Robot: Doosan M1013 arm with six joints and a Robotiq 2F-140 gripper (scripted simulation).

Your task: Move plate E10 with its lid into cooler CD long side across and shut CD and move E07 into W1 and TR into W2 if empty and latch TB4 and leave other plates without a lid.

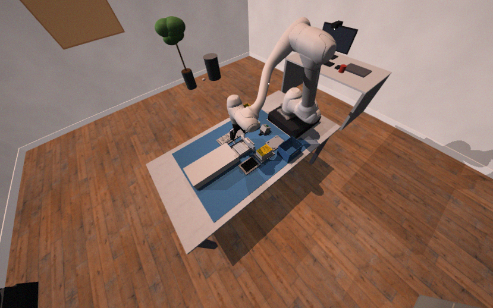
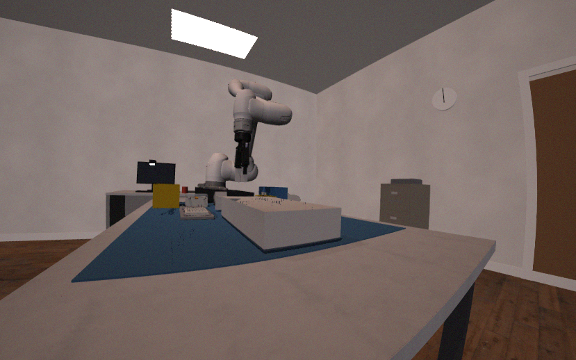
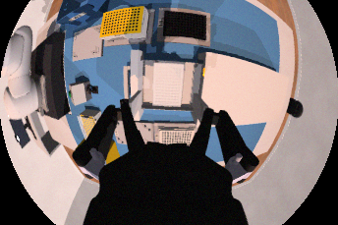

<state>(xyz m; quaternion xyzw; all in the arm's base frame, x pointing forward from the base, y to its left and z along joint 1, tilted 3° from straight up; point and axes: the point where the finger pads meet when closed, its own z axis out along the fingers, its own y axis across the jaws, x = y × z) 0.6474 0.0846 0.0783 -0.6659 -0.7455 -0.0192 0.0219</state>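
My gripper (image 3: 167, 98) is open and empty. It hangs well above the deck nests, also seen in the overhead view (image 1: 234, 134) and the bench-level view (image 2: 240, 166). Below and just ahead of the fingers a pale plate (image 3: 167, 83) sits in CD's drawer (image 1: 241, 147). A second plate with visible wells (image 3: 175, 134) lies right under the fingers (image 1: 225, 138). The white cooler CD (image 1: 212, 164) stands beside them and its drawer is open. The yellow tip rack (image 3: 122, 22) sits in a work nest. A dark-pocketed nest (image 3: 185, 27) lies next to it. I cannot tell where the lid is.
The blue bin W2 (image 1: 290, 148) stands at the mat's edge near the arm base. The yellow bin W1 (image 2: 166, 195) is at the far side, mostly hidden by the arm in the overhead view. A small box (image 1: 265, 129) sits near the base.
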